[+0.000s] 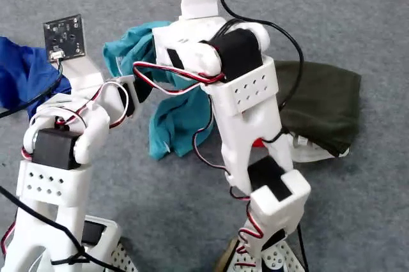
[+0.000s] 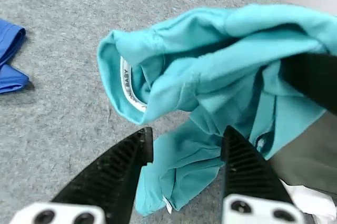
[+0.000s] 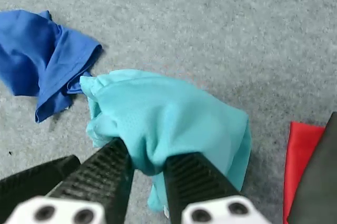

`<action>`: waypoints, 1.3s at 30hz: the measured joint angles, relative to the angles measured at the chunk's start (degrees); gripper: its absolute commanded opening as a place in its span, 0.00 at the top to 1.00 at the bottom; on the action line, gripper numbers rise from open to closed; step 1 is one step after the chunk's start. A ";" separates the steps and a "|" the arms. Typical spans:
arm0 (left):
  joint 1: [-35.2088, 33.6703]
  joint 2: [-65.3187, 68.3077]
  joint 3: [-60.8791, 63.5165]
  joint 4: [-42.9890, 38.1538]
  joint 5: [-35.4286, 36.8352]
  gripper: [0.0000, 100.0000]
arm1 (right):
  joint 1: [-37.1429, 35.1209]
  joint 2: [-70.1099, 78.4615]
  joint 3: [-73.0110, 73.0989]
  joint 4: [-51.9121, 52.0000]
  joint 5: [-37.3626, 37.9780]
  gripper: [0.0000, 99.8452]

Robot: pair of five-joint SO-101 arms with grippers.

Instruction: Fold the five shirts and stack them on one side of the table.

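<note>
A teal shirt (image 3: 174,119) hangs bunched above the grey table, and my right gripper (image 3: 147,163) is shut on a fold of it. From above, the same teal shirt (image 1: 179,119) drapes down beside the right arm. My left gripper (image 2: 184,140) stands open just short of the hanging cloth (image 2: 210,77), nothing between its fingers. A blue shirt (image 1: 19,74) lies crumpled at the table's left side. On the right lies a folded dark olive shirt (image 1: 319,99), resting on a white one (image 1: 313,151) and a red one (image 3: 303,166).
The right arm (image 1: 243,99) stands tall over the middle of the table and hides part of the teal shirt. The left arm (image 1: 57,151) is bent at the front left. Bare grey table (image 1: 358,23) shows at the back right.
</note>
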 measured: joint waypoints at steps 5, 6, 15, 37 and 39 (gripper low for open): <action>0.09 0.00 0.00 0.00 3.08 0.78 | -1.23 -3.34 3.69 0.09 0.00 1.00; 0.09 0.00 0.00 0.00 3.78 0.77 | -1.49 -4.04 4.31 0.09 0.00 1.00; 1.23 0.00 0.97 -0.09 5.01 0.74 | -2.02 -8.00 7.38 0.09 0.97 1.00; 3.08 0.00 4.04 -1.67 5.01 0.98 | -2.02 -10.46 7.65 0.09 5.27 1.00; 3.08 0.00 3.34 -0.97 5.01 0.98 | -2.02 -10.46 7.65 0.09 5.27 1.00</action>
